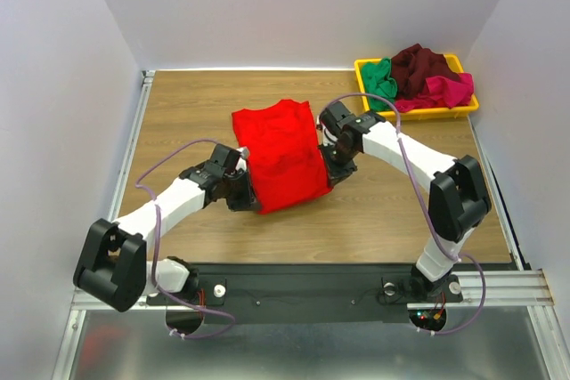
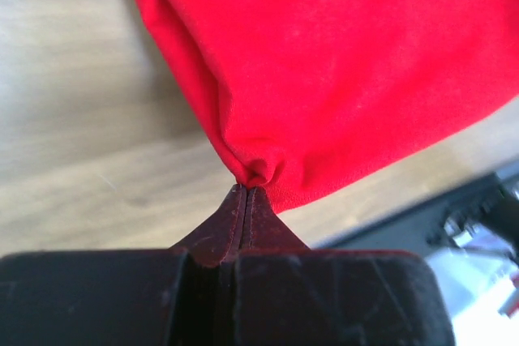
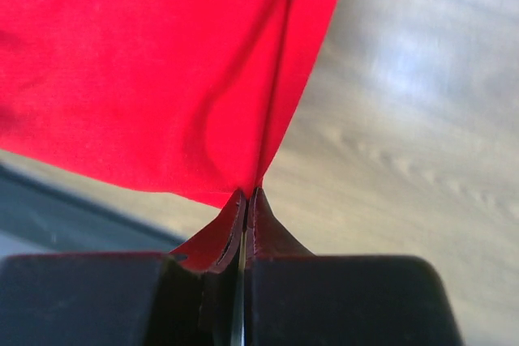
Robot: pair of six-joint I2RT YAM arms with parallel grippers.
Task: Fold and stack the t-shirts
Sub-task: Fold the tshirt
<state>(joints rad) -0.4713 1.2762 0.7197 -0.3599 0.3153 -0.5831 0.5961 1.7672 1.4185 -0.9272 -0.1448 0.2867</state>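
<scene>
Tightly pinching red t-shirt [image 1: 280, 156]: left end effector [image 2: 245, 192], right end effector [image 3: 250, 194].

Corners of red t-shirt [image 1: 280, 156] unseen between jaws

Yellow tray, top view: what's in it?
A crumpled heap fills the yellow tray: green t-shirt at the left, dark maroon t-shirt in the middle, magenta-pink t-shirt at the right. The tray floor and anything beneath the heap are covered.
</scene>
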